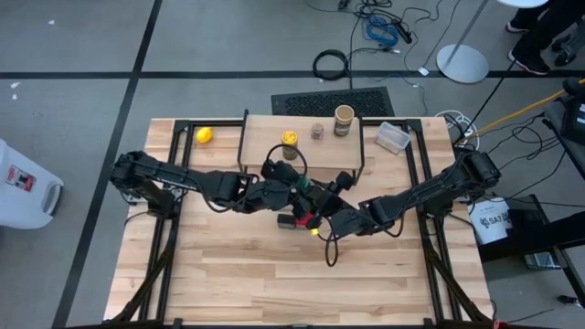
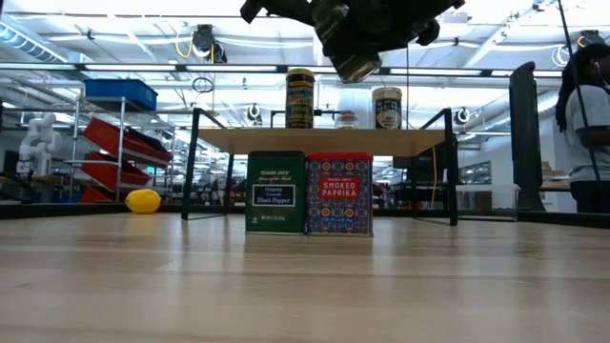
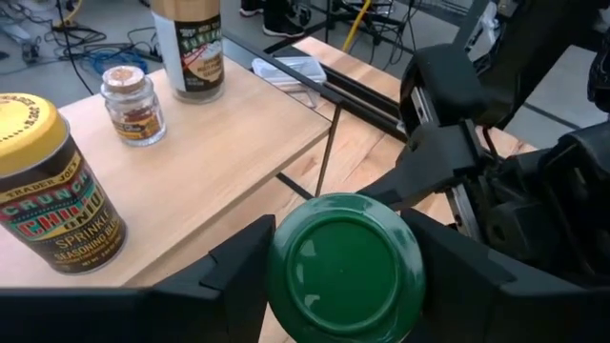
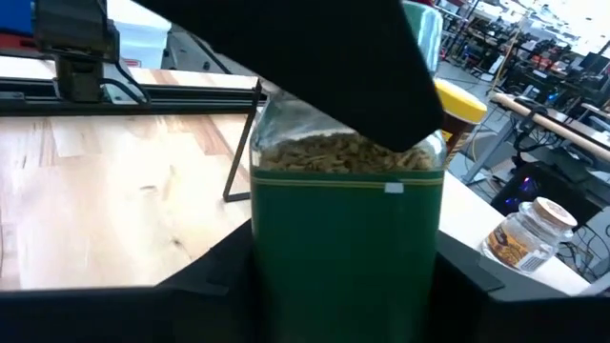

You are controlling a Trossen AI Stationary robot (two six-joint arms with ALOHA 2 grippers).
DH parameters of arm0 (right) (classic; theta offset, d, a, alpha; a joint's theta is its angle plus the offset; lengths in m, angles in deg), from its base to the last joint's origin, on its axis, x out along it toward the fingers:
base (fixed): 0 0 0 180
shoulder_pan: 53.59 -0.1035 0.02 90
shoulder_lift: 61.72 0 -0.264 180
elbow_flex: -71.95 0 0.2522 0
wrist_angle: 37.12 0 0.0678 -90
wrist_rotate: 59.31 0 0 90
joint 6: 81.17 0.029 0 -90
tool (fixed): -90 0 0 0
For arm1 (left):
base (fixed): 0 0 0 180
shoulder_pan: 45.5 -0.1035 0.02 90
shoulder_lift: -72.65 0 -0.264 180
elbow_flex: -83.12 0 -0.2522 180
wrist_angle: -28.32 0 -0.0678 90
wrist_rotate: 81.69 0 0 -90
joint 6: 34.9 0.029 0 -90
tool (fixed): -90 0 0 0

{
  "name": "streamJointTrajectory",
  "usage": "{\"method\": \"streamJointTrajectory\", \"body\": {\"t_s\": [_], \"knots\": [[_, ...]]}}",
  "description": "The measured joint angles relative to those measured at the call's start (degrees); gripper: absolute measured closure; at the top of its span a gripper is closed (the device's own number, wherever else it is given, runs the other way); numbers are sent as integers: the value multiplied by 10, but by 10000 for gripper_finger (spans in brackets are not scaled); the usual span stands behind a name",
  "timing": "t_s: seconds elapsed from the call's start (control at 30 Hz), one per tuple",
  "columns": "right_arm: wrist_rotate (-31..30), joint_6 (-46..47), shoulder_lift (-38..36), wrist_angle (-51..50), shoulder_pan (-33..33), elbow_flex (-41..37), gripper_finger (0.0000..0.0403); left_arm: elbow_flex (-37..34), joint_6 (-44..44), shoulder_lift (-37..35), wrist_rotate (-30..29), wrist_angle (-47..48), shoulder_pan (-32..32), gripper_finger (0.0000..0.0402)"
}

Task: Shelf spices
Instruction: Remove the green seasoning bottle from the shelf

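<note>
- The left gripper [image 3: 345, 286] has its fingers closed against the lid of the green-lidded jar [image 3: 345, 257], one on each side, and carries it from above.
- The right gripper [image 4: 348, 295] has its fingers set against the two sides of the same jar's body. Both arms therefore grip it at once, raised off the surface [image 1: 274, 274] just in front of the shelf [image 1: 265, 151].
- This looks like a handover in mid-air, one step towards placing the jar on the shelf.
- The next move probably calls for one gripper to let go cleanly while the other keeps the jar upright. The jar must then be lifted over the plank edge to a free spot.
- The plank already carries three spices: the yellow-lidded jar [image 1: 289, 138], the tiny brownish jar [image 1: 317, 131] and the tan round-topped jar [image 1: 344, 117]. Bare wood remains at either end.
- The red square tin [image 2: 339, 193] and the dark rectangular box [image 2: 276, 193] stand touching side by side on the surface below the grippers, not yet shelved.
- The crowded arms and the row of jars are the main risk, since a low approach could knock one over.
- The yellow ball [image 1: 205, 135] and the clear tub [image 1: 393, 137] lie well off to the sides.
</note>
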Motion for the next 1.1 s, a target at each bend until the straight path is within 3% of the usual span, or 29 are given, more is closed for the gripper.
{"method": "streamJointTrajectory", "body": {"t_s": [0.37,0.53,0.8,1.0,1.1], "knots": [[7,16,-1,-1,-7,0,217,1,86,-1,7,-2,7,171],[11,42,-2,-6,-10,0,218,8,127,-9,14,-5,13,141],[100,98,-8,-39,-10,0,215,9,244,-54,22,-9,34,104],[193,168,-66,-125,-14,0,217,9,333,-101,97,-6,60,102],[226,167,-94,-120,-25,0,212,9,349,-109,126,-7,65,102]]}}
